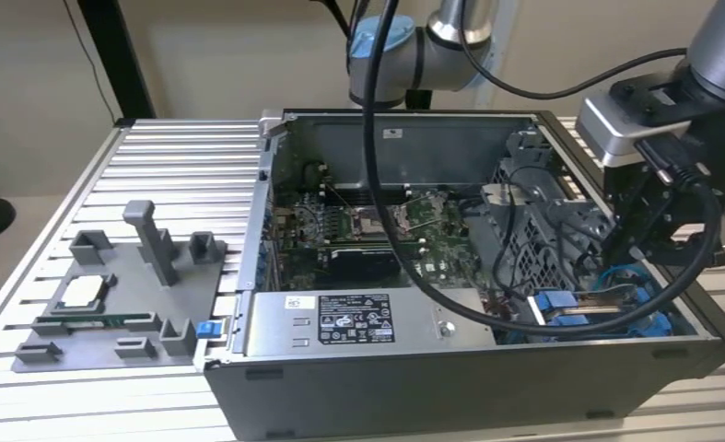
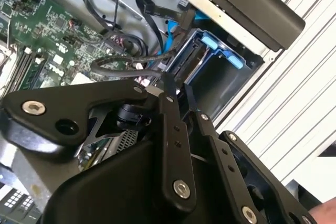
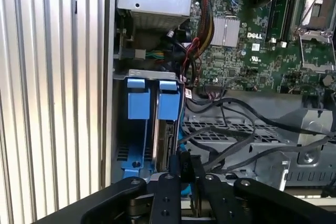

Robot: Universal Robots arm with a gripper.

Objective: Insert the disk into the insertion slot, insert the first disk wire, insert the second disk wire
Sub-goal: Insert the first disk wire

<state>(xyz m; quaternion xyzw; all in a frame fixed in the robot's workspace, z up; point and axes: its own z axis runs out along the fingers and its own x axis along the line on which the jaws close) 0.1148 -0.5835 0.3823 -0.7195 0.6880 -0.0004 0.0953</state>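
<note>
Disk [image 3: 164,139] sits on edge inside the insertion slot [image 3: 147,73], its blue carrier [image 3: 137,109] showing two clip tabs side by side at the bay's mouth, so the first step looks done. The bay lies in a corner of the open computer case [image 1: 461,387], just beside the grey drive cage [image 3: 231,135] and near the power-supply box [image 1: 350,322]. Close to the disk's end hangs the end effector [image 3: 184,160], its fingers [image 3: 167,192] drawn narrow and pinching what seems to be a small black plug [image 3: 185,167] on a dark wire, lined up with the disk's edge, I judge, so the plug can meet its connector. Whether the plug is seated I cannot tell. Loose black cables [image 3: 236,129] drape across the cage toward the motherboard [image 3: 252,40]. The case stands on a slatted bench [image 1: 178,175]
</note>
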